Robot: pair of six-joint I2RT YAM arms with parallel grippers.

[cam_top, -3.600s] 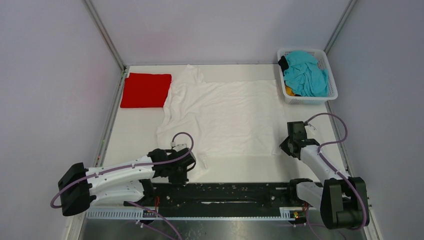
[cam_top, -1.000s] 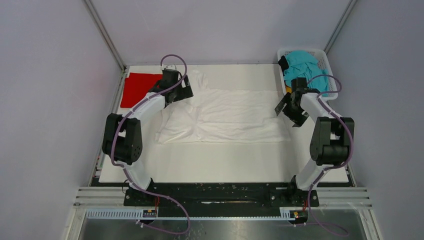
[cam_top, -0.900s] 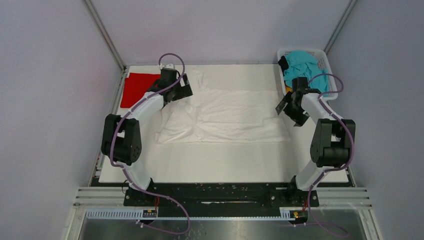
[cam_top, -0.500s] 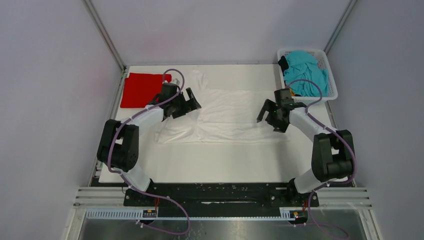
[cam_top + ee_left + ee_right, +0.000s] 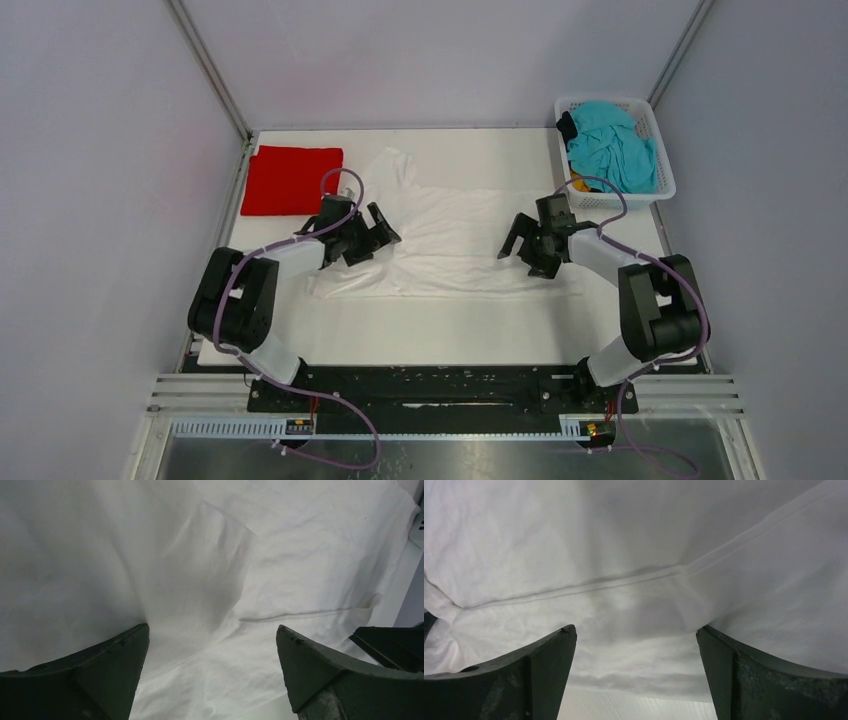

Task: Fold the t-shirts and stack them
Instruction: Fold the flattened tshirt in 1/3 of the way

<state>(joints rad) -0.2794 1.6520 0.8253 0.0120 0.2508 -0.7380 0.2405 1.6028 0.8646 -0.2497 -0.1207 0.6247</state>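
Note:
A white t-shirt (image 5: 450,245) lies across the middle of the table, folded over on itself into a wide band, with one sleeve (image 5: 392,165) sticking out toward the back. My left gripper (image 5: 388,228) hovers open over its left part and holds nothing. In the left wrist view, wrinkled white cloth (image 5: 225,555) fills the space beyond the open left gripper (image 5: 212,626). My right gripper (image 5: 513,238) stands open over the shirt's right part, also holding nothing. White cloth (image 5: 624,540) with a seam lies under the right gripper (image 5: 635,627). A folded red t-shirt (image 5: 291,180) rests at the back left.
A white basket (image 5: 606,100) at the back right holds a teal t-shirt (image 5: 612,145), a dark one (image 5: 566,127) and an orange one (image 5: 579,183). Grey walls close in the table (image 5: 450,325) on three sides. Bare tabletop lies in front of the white shirt.
The flat white shirt has been folded in half toward the back. In the last second both open grippers drew back from its far corners toward its middle.

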